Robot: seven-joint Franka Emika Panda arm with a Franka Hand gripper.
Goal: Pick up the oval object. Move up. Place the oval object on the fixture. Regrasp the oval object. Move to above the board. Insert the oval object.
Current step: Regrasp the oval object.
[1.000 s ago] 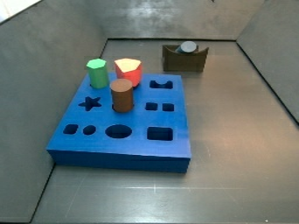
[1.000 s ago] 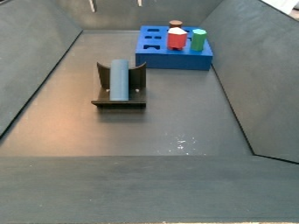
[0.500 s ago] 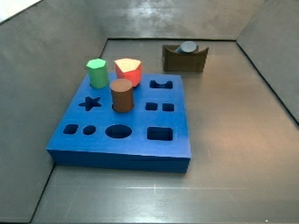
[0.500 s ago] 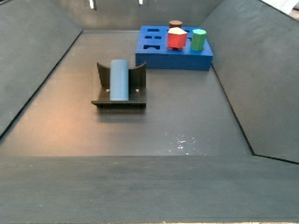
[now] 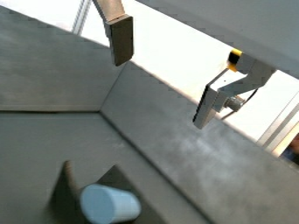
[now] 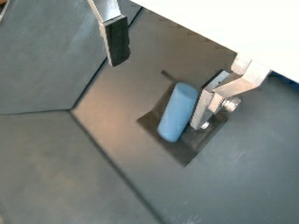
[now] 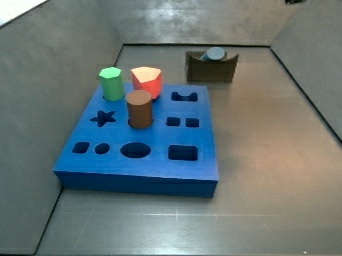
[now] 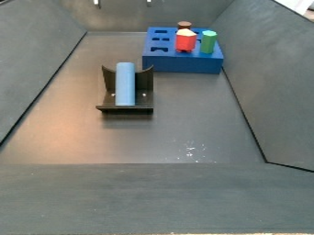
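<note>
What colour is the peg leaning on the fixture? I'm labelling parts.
Pale grey-blue: the oval object shows best in a side view; the gripper is open above it.

The pale grey-blue oval peg (image 8: 125,84) leans in the dark fixture's (image 8: 105,95) notch; the open gripper (image 6: 163,66) hangs above, apart from it. The blue board (image 8: 162,61) sits at the far edge.

Light was even and fairly dim over the grey desk (image 8: 172,138) in both side views, with a soft sheen on the back wall and small specks of glare on the floor toward the camera. Shadows were faint and short beside the board (image 7: 140,140). In both wrist views a blown-out white band lay beyond the gripper (image 6: 170,61), high above the desk with its fingers (image 5: 121,39) spread wide, washing out detail there. Below the gripper, the oval object (image 6: 177,112) on the fixture (image 8: 124,103) looked slightly soft, and all pictures were low in resolution.
</note>
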